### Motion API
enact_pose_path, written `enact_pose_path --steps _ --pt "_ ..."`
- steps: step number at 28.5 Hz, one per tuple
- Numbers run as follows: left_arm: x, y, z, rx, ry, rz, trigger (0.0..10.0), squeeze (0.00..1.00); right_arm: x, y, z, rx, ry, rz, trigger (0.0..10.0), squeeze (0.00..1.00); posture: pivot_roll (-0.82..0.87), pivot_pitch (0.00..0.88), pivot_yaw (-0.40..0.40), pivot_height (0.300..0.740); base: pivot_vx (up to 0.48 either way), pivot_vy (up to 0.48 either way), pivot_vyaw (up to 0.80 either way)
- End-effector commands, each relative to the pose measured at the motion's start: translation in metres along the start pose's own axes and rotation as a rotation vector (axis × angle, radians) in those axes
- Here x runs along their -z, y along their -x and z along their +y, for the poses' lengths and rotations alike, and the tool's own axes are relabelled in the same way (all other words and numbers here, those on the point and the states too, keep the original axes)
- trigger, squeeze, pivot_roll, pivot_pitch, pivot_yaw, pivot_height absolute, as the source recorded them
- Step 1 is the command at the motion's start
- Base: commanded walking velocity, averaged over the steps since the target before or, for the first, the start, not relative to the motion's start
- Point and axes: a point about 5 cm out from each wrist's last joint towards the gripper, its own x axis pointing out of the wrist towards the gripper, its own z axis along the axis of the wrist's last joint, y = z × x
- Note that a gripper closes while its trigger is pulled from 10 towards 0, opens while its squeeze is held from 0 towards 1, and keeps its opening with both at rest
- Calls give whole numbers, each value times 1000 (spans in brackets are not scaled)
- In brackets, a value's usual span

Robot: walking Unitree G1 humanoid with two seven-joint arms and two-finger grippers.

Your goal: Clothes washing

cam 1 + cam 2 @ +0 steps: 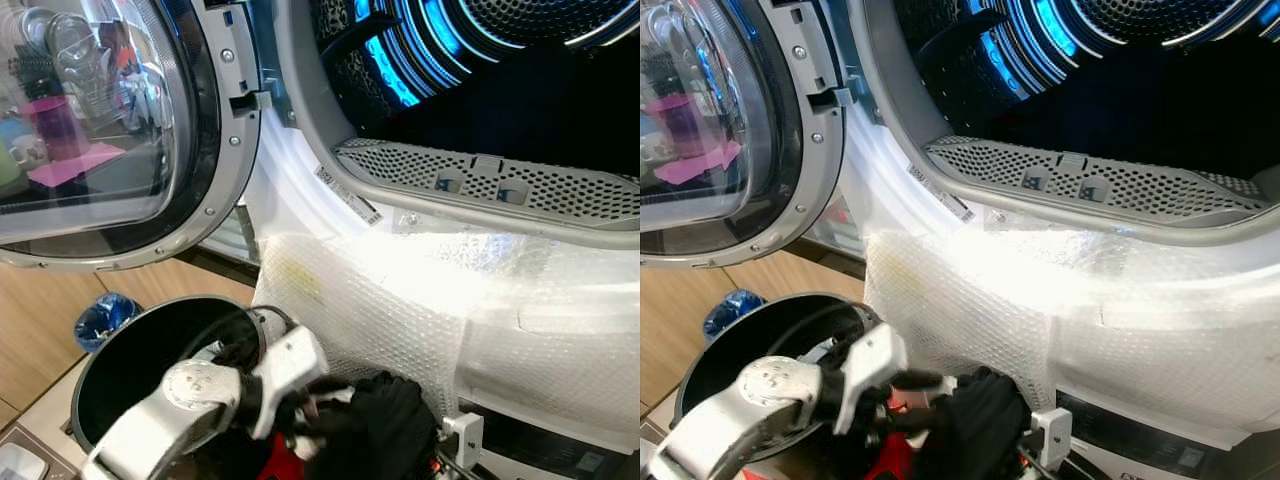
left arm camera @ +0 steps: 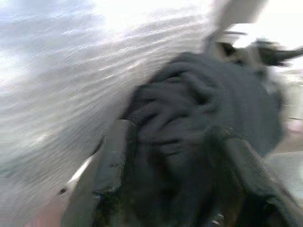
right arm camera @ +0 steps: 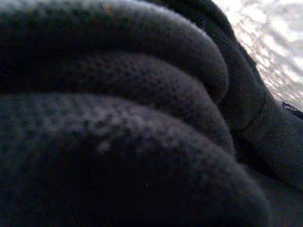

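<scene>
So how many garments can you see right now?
At least 3: a black fleece garment held by the right tool beside the black basket, something red under it, and dark clothes in the drum. More may be hidden.

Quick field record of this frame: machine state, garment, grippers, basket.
machine: door swung open to the robot's left, drum lit blue, dark clothes visible inside
front panel: covered in bubble wrap
garment: black fleece, bunched low in front of the machine, below the opening
left gripper: fingers either side of the fleece, not gripping it
right gripper: camera pressed against the fleece, fingers unseen
basket: black bin on the floor, beside the door
</scene>
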Motion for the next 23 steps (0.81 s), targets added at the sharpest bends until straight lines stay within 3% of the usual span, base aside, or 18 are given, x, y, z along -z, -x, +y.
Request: enact_pose_path --steps 1,5,7,9,15,22,23 --pt "0 12 10 -115 0 -26 10000 0 -4 1 8 -69 25 -15 0 0 -104 0 128 740 0 0 0" --pt "4 19 3 -89 17 -11 10000 0 -2 4 10 -109 22 4 0 0 -88 0 120 740 0 0 0" --pt "4 23 11 -193 20 -45 10000 0 -3 6 17 -179 34 17 0 0 -90 0 121 740 0 0 0" --pt "4 24 13 -215 21 -51 10000 0 -4 7 18 -188 36 19 0 0 -90 0 121 740 0 0 0" --pt "19 45 51 -683 -23 -114 10000 0 5 33 36 -359 77 157 0 0 -97 2 115 740 0 0 0" --pt "44 60 58 -902 4 -107 10000 0 -1 47 56 -472 75 169 0 0 -112 4 107 740 0 0 0" --pt "59 67 58 -956 3 -61 10000 0 -4 51 65 -512 77 171 0 0 -114 0 104 740 0 0 0"
